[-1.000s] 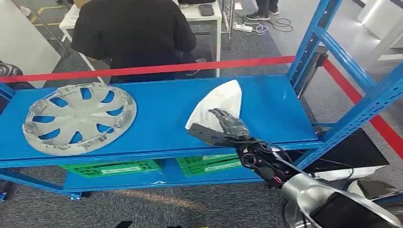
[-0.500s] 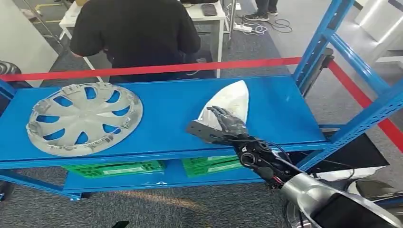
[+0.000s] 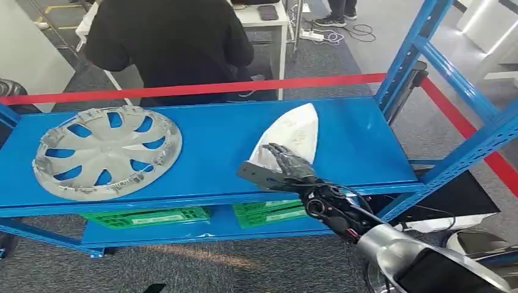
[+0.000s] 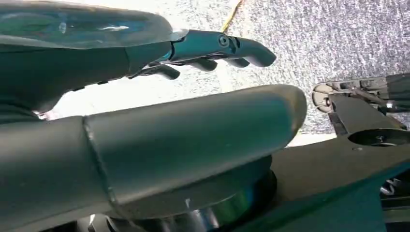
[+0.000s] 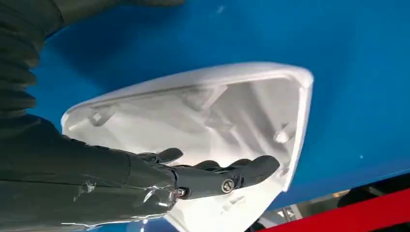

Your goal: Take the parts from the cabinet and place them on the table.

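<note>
Blue shelf (image 3: pixel 207 140) — right hand (image 3: pixel 287 166) touching white part (image 3: pixel 292 131).

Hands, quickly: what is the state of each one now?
Left hand: open, holding nothing.
Right hand: over the white part; open, not gripping it.

Grey carpet (image 3: pixel 342 55) covers the floor, crossed by red tape (image 3: pixel 183 90). Behind it stands a white desk (image 3: pixel 269 21) with a person in black (image 3: pixel 171 43). Green crates (image 3: pixel 146 215) sit low.

Silver right arm (image 3: pixel 397 250) — dark hand (image 3: pixel 284 168), black cables.
</note>
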